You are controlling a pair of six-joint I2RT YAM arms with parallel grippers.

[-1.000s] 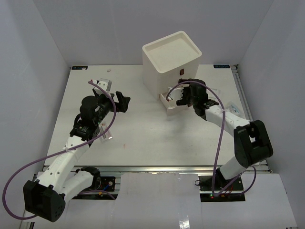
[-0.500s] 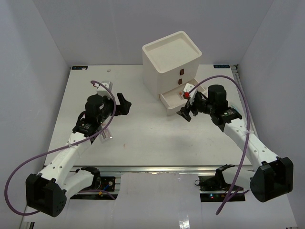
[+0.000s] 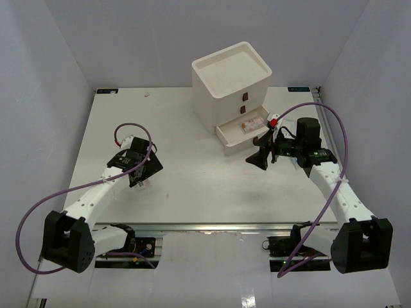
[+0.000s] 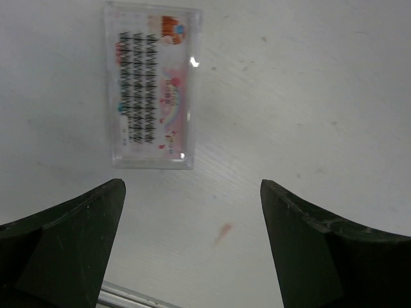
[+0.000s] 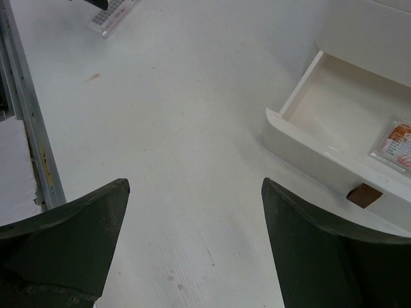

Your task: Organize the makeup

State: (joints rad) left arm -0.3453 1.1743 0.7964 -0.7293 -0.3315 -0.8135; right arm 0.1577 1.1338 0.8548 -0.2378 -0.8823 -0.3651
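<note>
Pointing down at the table [image 3: 192, 192], the left gripper [image 4: 191, 192] has its two dark fingers [image 4: 64, 244] spread wide, with nothing between them but bare white surface and a faint reddish smudge [image 4: 223, 232]. Just past the fingertips, in the upper left of the wrist view, a clear flat case [image 4: 153, 83] with rows of black lashes and pink print lies flat on the table, apart from both fingers. In the top view this gripper [image 3: 141, 172] hangs left of centre, over the clear flat case and partly hiding it. The right gripper [image 5: 194, 186] is also opened wide and empty, its fingers [image 5: 321, 250] framing plain table. At the upper right of its wrist view is the open drawer [image 5: 308, 138], white and shallow, with a brown handle [image 5: 364, 194] on its front. Inside it, a packet [image 5: 397, 145] with orange and pink print lies flat at the right edge of the frame. Far off at the upper left of that view, the case [image 5: 112, 16] shows again, and the smudge [image 5: 92, 77] lies below it. From above, the right gripper [image 3: 259, 149] hovers right of centre, near the front corner of the drawer [image 3: 232, 138] and not touching it as far as I can see. That drawer is the lowest of a white box [image 3: 231, 74] in the upper middle, pulled out toward the bottom of the frame with the packet [image 3: 254, 124] in it. The two drawers above it are closed.
</note>
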